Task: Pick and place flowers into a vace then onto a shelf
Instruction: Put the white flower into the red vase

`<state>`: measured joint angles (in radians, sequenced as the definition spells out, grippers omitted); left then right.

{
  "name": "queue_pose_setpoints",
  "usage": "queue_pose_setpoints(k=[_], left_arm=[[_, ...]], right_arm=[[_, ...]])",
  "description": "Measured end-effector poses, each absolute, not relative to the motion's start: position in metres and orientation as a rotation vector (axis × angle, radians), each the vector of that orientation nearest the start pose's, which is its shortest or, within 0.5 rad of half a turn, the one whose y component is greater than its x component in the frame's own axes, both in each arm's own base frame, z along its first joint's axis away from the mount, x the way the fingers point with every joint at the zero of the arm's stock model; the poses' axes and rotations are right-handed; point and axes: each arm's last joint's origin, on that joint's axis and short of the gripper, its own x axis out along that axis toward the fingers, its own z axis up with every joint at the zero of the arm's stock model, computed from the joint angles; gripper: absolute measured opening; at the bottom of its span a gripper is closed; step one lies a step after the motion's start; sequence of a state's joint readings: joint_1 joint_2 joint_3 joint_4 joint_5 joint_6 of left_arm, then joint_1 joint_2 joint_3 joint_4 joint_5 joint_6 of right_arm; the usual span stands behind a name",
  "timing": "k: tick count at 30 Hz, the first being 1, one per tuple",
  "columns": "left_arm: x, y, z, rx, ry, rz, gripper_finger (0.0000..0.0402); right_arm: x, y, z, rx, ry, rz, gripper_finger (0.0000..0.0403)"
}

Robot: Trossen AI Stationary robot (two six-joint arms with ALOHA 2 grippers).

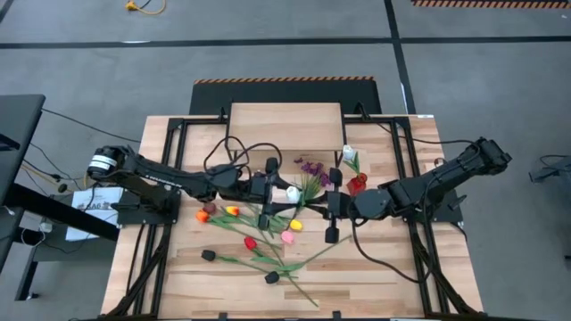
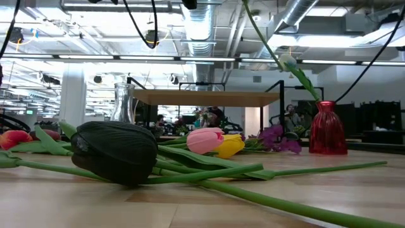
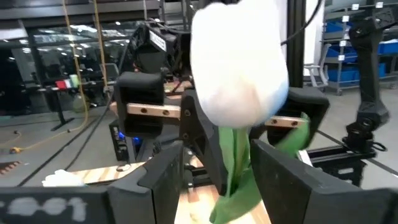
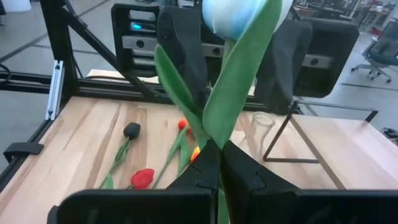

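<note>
Your right gripper [image 4: 217, 163] is squeezed tight on the green stem of a white flower [image 4: 239, 15], held up over the middle of the table [image 1: 375, 267]. Your left gripper [image 3: 214, 165] sits open around that flower. Other flowers [image 1: 254, 242] lie nearby; the shelf [image 1: 285, 120] stands far back.

- You have the shelf [image 1: 286, 116] at the table's [image 1: 384, 267] far edge.
- A vase [image 1: 357, 185] stands right of centre.
- Loose flowers [image 1: 259, 245] lie nearer you.
</note>
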<state>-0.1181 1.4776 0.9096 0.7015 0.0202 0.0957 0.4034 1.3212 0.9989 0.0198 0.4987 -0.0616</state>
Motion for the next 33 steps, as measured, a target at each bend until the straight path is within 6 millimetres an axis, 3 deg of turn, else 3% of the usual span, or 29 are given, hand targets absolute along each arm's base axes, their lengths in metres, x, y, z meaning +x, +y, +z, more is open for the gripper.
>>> queue_pose_setpoints(k=[4,12,25,30,33], left_arm=[[0.327,-0.039,0.301,0.097,-0.172,-0.125,0.0144],[0.327,-0.04,0.303,0.119,-0.195,-0.155,0.0011],[0.327,-0.04,0.303,0.127,-0.199,-0.159,0.0002],[0.327,-0.04,0.304,0.126,-0.204,-0.161,0.0002],[0.326,-0.04,0.304,0.126,-0.206,-0.161,0.0001]], right_arm=[[0.277,0.103,0.31,-0.196,0.282,-0.086,0.0],[0.277,0.103,0.31,-0.193,0.285,-0.102,0.0017],[0.276,0.096,0.296,-0.199,0.409,-0.135,0.0112],[0.277,0.095,0.296,-0.196,0.412,-0.113,0.012],[0.278,0.093,0.296,-0.194,0.412,-0.114,0.0106]])
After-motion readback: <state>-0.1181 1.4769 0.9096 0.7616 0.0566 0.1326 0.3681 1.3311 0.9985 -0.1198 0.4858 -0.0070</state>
